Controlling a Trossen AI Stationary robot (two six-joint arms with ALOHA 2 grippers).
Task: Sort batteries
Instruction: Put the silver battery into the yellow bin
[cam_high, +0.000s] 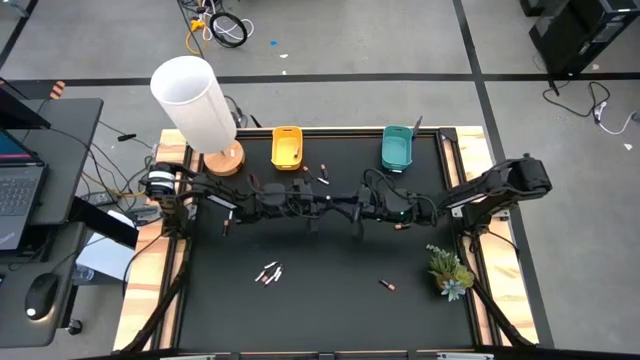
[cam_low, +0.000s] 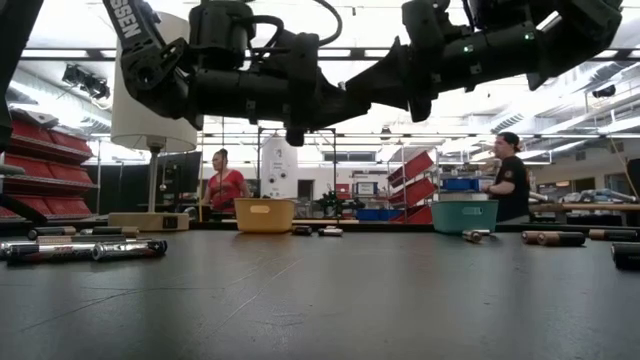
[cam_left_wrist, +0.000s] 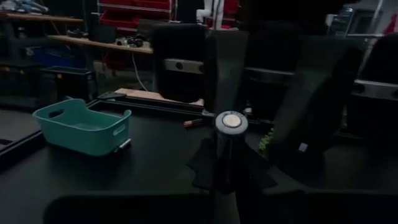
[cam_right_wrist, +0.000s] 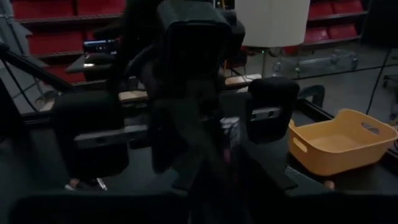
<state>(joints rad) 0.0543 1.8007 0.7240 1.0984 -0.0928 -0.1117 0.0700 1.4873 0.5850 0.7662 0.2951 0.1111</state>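
Both arms meet over the table's middle, held well above it. My left gripper (cam_high: 320, 205) is shut on a battery (cam_left_wrist: 227, 146), a dark slim cylinder with a silver end. My right gripper (cam_high: 347, 207) faces it, and its two fingers (cam_left_wrist: 311, 106) stand apart just beyond the battery, open. Loose batteries lie on the black mat: a small cluster (cam_high: 268, 272) near the front, one alone (cam_high: 386, 286), a few (cam_high: 322, 176) between the bins, and more on the table (cam_low: 90, 250). The yellow bin (cam_high: 287, 147) and teal bin (cam_high: 397, 148) stand at the far edge. My left gripper pinches the battery by its lower part (cam_left_wrist: 225, 177) between the two fingers. The battery is lifted clear of the table and its silver end (cam_left_wrist: 231, 121) points back at the wrist camera. How far it reaches between the fingers does not show.
A white lamp on a wooden base (cam_high: 195, 100) stands at the far left corner and a small plant (cam_high: 448, 270) at the right edge. The teal bin (cam_left_wrist: 84, 127) shows in the left wrist view, the yellow bin (cam_right_wrist: 339, 146) in the right. People stand in the room behind (cam_low: 222, 185).
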